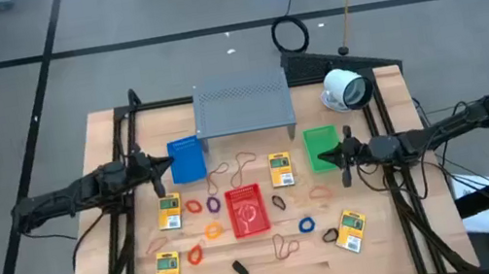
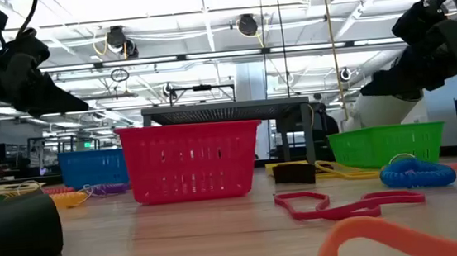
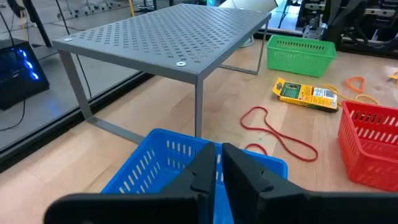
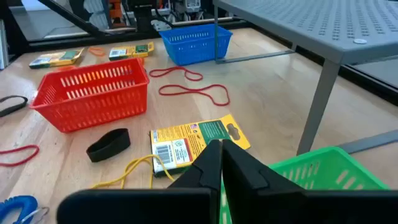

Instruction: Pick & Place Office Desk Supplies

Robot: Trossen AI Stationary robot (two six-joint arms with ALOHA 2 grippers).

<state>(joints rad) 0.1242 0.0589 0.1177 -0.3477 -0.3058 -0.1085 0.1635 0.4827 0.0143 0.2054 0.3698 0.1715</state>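
Nothing is gripped: the left end effector (image 1: pixel 163 168), closed, is held above the blue basket (image 1: pixel 186 160); the right end effector (image 1: pixel 330 156), closed, over the green basket (image 1: pixel 321 147); packets (image 1: pixel 279 171) and rubber bands (image 1: pixel 215 230) lie scattered mid-tabletop; opening and descent are judged next.

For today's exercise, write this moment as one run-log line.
left gripper: shut, empty, above blue basket | right gripper: shut, empty, above green basket | yellow packets: on table
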